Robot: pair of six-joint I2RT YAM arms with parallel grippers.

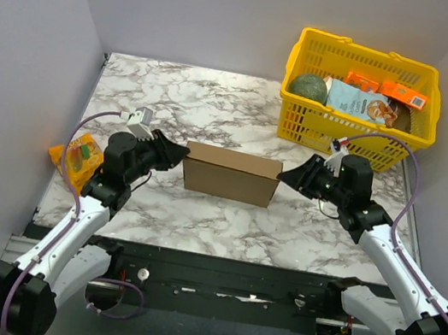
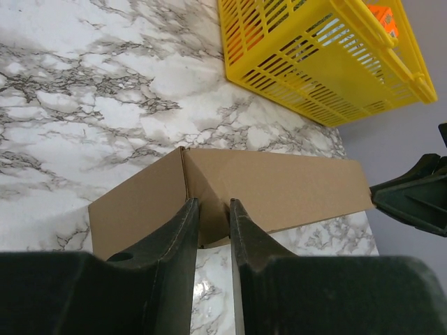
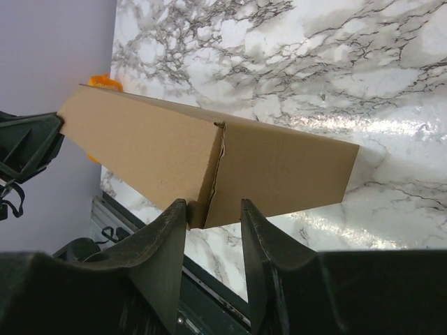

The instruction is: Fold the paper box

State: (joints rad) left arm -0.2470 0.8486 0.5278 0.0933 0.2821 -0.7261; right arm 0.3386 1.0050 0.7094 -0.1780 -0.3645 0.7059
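Note:
The paper box (image 1: 231,177) is plain brown cardboard, standing closed and low on the marble table between my two arms. My left gripper (image 1: 181,153) points at its left end. In the left wrist view the box (image 2: 279,188) has a corner right at my left gripper (image 2: 211,202), whose jaws stand a narrow gap apart with the tips against the cardboard. My right gripper (image 1: 283,176) meets the right end. In the right wrist view the box (image 3: 140,146) shows its lower corner beside one tip of my right gripper (image 3: 213,204), jaws wider apart.
A yellow plastic basket (image 1: 335,131) with groceries stands at the back right, close behind the right arm; its wall (image 2: 328,77) shows in the left wrist view. A small orange snack packet (image 1: 76,157) lies at the table's left edge beside the left arm.

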